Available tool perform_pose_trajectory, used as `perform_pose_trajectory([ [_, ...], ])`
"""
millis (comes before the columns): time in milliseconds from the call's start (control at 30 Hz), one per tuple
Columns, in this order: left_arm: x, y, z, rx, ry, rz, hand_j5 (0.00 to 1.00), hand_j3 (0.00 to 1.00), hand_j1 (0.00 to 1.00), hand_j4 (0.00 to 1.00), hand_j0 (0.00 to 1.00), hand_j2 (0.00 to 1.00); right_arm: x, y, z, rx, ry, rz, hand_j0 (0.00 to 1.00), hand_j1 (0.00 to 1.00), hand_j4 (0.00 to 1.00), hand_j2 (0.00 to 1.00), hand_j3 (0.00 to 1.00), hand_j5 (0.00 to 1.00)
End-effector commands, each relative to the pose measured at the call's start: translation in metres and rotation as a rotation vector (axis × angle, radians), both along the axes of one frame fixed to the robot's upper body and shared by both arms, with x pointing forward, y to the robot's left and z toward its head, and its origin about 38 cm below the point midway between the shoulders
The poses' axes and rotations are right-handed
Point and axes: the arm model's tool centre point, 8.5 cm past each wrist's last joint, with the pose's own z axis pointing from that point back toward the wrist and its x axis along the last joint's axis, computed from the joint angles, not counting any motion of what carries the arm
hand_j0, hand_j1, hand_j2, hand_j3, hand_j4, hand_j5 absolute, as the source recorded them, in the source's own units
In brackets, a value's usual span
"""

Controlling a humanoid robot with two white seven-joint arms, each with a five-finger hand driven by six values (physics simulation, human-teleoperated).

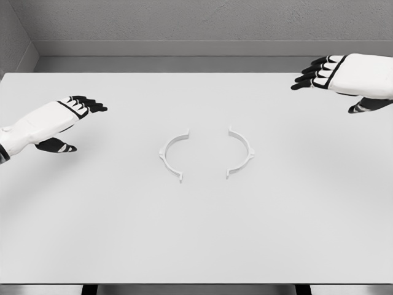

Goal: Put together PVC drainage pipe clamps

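Flanking clamp halves (206, 154): both open hands.

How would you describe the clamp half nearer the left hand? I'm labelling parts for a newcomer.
On the white table, two curved white pieces lie apart near the middle. It is the left clamp half, unlike the right clamp half, it bulges left and opens right.

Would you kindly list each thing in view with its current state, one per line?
left clamp half: flat on table, unheld, apart from its mate
right clamp half: flat on table, unheld, facing the other
left hand: open, holding nothing
right hand: open, holding nothing
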Motion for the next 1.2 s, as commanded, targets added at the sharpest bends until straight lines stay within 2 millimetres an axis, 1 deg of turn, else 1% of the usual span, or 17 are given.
perform_pose_trajectory([
  [0,0.000,0.000,0.001,-0.003,0.000,0.002,1.00,1.00,1.00,1.00,1.00,1.00,0.001,0.000,-0.001,0.004,0.004,-0.002,1.00,1.00,1.00,1.00,1.00,1.00],
  [67,0.002,-0.002,-0.002,0.021,-0.003,0.003,1.00,1.00,1.00,1.00,1.00,1.00,0.001,0.001,-0.001,0.012,0.007,-0.002,1.00,1.00,1.00,1.00,1.00,1.00],
  [133,0.008,-0.028,-0.011,0.033,-0.028,-0.019,1.00,1.00,1.00,1.00,1.00,1.00,0.002,-0.004,-0.003,0.013,0.015,-0.014,1.00,1.00,1.00,1.00,1.00,1.00],
  [200,0.013,-0.049,-0.011,0.014,-0.049,-0.045,1.00,1.00,1.00,1.00,1.00,1.00,0.002,-0.004,-0.006,0.017,0.023,-0.015,1.00,1.00,1.00,1.00,1.00,1.00],
  [267,0.021,-0.070,-0.011,0.035,-0.082,-0.055,1.00,1.00,1.00,1.00,1.00,1.00,-0.001,-0.002,-0.019,0.013,0.054,-0.008,1.00,1.00,1.00,1.00,1.00,1.00],
  [300,0.022,-0.074,-0.013,0.042,-0.083,-0.059,1.00,1.00,1.00,1.00,1.00,1.00,-0.002,-0.009,-0.025,-0.002,0.070,-0.028,1.00,1.00,1.00,1.00,1.00,1.00],
  [333,0.023,-0.079,-0.013,0.052,-0.090,-0.062,1.00,1.00,1.00,1.00,1.00,1.00,-0.005,-0.008,-0.031,0.114,0.026,-0.020,1.00,1.00,1.00,1.00,1.00,1.00],
  [400,0.027,-0.091,-0.013,0.044,-0.102,-0.066,1.00,1.00,1.00,1.00,1.00,1.00,-0.011,0.013,-0.056,0.347,-0.024,0.032,1.00,1.00,1.00,1.00,1.00,1.00],
  [433,0.029,-0.096,-0.015,0.054,-0.107,-0.067,1.00,1.00,1.00,1.00,1.00,1.00,-0.021,0.028,-0.062,0.350,-0.002,0.084,1.00,1.00,1.00,1.00,1.00,1.00],
  [467,0.029,-0.097,-0.016,0.057,-0.104,-0.066,1.00,1.00,1.00,1.00,1.00,1.00,-0.020,0.032,-0.066,0.351,0.005,0.066,1.00,1.00,1.00,1.00,1.00,1.00],
  [567,0.029,-0.111,-0.023,0.093,-0.090,-0.086,1.00,1.00,1.00,1.00,1.00,1.00,-0.001,0.047,-0.087,0.372,0.021,-0.108,1.00,1.00,1.00,1.00,1.00,1.00],
  [700,0.029,-0.133,-0.029,0.079,-0.089,-0.115,1.00,1.00,1.00,1.00,1.00,1.00,-0.002,0.051,-0.112,0.345,0.076,-0.150,1.00,1.00,1.00,1.00,1.00,1.00],
  [767,0.028,-0.140,-0.031,0.081,-0.087,-0.130,1.00,1.00,1.00,1.00,1.00,1.00,-0.005,0.053,-0.125,0.321,0.101,-0.144,1.00,1.00,1.00,1.00,1.00,1.00],
  [867,0.029,-0.149,-0.031,0.068,-0.089,-0.142,1.00,1.00,1.00,1.00,1.00,1.00,-0.006,0.056,-0.134,0.300,0.111,-0.140,1.00,1.00,1.00,1.00,1.00,1.00],
  [933,0.029,-0.149,-0.032,0.067,-0.083,-0.140,1.00,1.00,1.00,1.00,1.00,1.00,0.000,0.061,-0.141,0.284,0.099,-0.136,1.00,1.00,1.00,1.00,1.00,1.00],
  [1000,0.028,-0.153,-0.034,0.073,-0.079,-0.152,1.00,1.00,1.00,1.00,1.00,1.00,0.004,0.059,-0.142,0.282,0.098,-0.148,1.00,1.00,1.00,1.00,1.00,1.00],
  [1167,0.025,-0.161,-0.040,0.080,-0.067,-0.179,1.00,1.00,1.00,1.00,1.00,1.00,0.013,0.072,-0.159,0.283,0.109,-0.147,1.00,1.00,1.00,1.00,1.00,1.00],
])
